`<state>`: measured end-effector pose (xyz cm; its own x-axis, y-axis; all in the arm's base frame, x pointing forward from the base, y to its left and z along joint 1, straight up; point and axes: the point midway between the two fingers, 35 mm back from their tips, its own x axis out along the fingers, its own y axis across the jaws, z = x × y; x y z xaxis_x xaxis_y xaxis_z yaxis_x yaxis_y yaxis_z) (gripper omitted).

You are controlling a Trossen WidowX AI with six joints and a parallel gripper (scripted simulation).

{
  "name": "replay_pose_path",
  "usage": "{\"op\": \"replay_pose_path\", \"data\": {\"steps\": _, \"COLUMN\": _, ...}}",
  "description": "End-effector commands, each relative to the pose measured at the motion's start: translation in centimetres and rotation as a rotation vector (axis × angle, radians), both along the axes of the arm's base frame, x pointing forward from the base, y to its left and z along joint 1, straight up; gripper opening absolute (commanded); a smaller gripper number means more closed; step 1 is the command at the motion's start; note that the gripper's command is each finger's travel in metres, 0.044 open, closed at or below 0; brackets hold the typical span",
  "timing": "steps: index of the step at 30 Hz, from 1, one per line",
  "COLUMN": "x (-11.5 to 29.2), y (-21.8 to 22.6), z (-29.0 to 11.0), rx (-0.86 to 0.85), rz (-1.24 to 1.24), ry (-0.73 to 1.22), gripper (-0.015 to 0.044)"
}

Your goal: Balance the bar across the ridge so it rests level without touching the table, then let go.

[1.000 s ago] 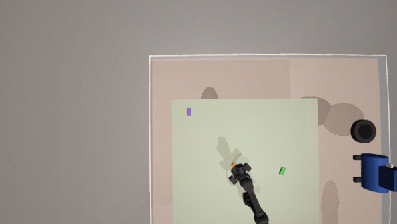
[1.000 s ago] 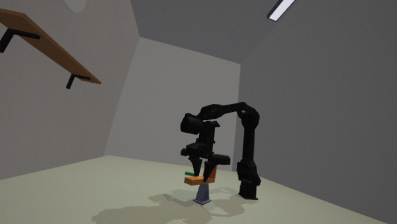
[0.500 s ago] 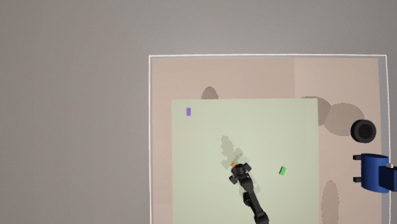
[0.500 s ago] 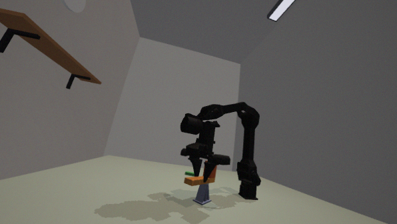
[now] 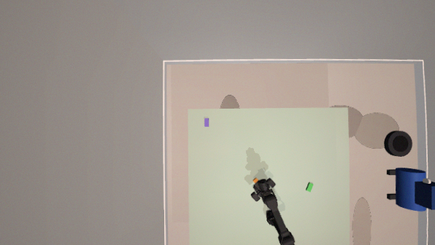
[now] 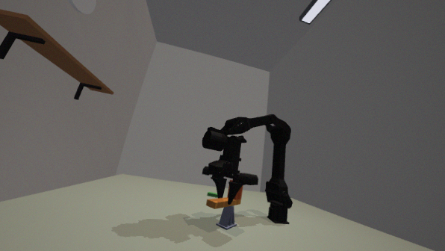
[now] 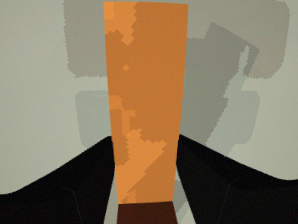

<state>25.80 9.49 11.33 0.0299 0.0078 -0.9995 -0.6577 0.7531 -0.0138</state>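
My gripper [image 6: 226,196] [image 7: 144,143] is shut on the orange bar [image 6: 217,202] [image 7: 145,96] [image 5: 255,180]. In the exterior view the bar lies about level on top of the grey wedge-shaped ridge [image 6: 227,218], clear of the table. In the wrist view the bar runs straight away from me between the two black fingers, and the ridge is hidden under it. In the overhead view only the bar's tip shows past the gripper [image 5: 263,184].
A small green block [image 5: 309,187] [image 6: 212,194] lies to the right of the arm, and a purple block [image 5: 206,122] at the table's far left. A black round object [image 5: 398,144] and a blue container [image 5: 410,188] stand off the table at the right.
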Motion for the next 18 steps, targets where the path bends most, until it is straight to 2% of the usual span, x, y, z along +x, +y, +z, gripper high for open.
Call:
{"op": "replay_pose_path", "data": {"steps": 1, "x": -0.03, "y": 0.04, "z": -0.22, "rx": 0.003, "rz": -0.005, "ry": 0.002, "gripper": 0.0000}}
{"op": "replay_pose_path", "data": {"steps": 18, "x": -0.02, "y": 0.05, "z": -0.12, "rx": 0.003, "rz": -0.005, "ry": 0.002, "gripper": 0.0000}}
